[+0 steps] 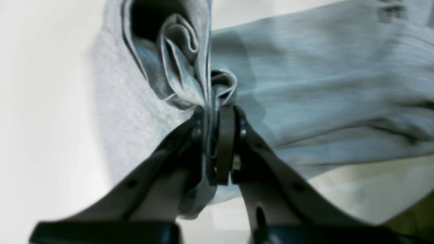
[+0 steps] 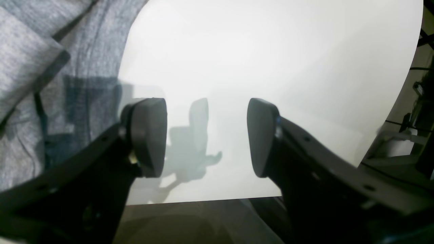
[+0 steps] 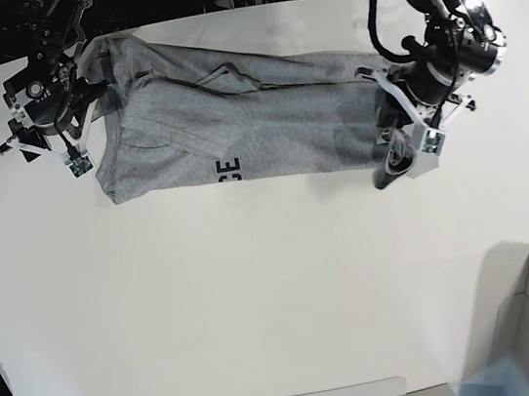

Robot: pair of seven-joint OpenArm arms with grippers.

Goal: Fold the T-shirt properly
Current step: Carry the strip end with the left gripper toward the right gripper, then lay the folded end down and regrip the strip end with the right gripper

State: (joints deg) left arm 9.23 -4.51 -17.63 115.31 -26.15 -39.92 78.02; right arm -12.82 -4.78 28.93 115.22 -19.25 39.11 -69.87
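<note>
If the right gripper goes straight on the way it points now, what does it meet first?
Most likely the bare white table. The open right gripper points at it with nothing between the fingers; the T-shirt lies off to one side. Depth is hard to judge.

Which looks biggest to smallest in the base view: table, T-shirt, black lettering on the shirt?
1. table, filling most of the view
2. T-shirt, spread across the table's far part
3. black lettering, a small patch at the shirt's near edge
</note>
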